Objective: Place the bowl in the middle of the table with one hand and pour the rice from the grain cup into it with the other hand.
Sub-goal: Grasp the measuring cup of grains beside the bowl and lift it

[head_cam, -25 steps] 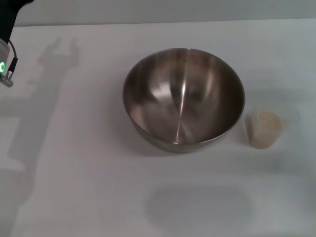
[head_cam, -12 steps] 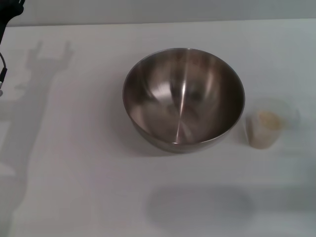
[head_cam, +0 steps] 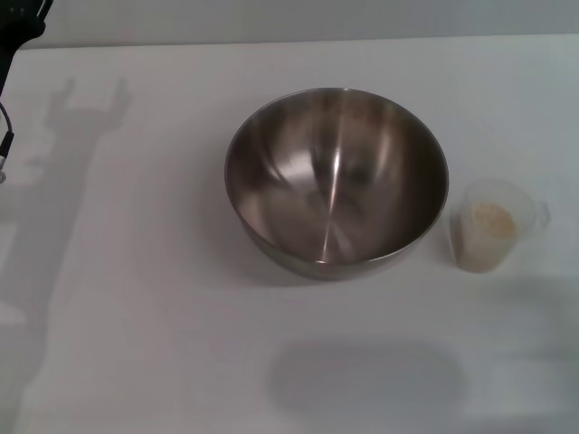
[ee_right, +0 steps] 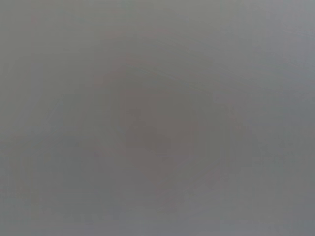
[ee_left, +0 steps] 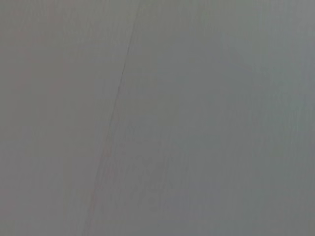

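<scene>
The steel bowl [head_cam: 336, 181] stands upright and empty near the middle of the white table [head_cam: 136, 298] in the head view. The clear grain cup [head_cam: 490, 235] stands just to the right of the bowl, apart from it, with pale rice [head_cam: 491, 220] inside. Only a dark piece of my left arm [head_cam: 18, 23] shows at the far left corner; its gripper is out of view and its shadow falls on the table's left side. My right arm and gripper are out of view. Both wrist views show only plain grey.
The table's far edge [head_cam: 289, 41] runs along the back. A soft shadow [head_cam: 366, 375] lies on the table in front of the bowl. Nothing else stands on the table.
My left arm has gone down and to the left, almost leaving the head view, and its shadow moved with it. The bowl and the grain cup have not moved.
</scene>
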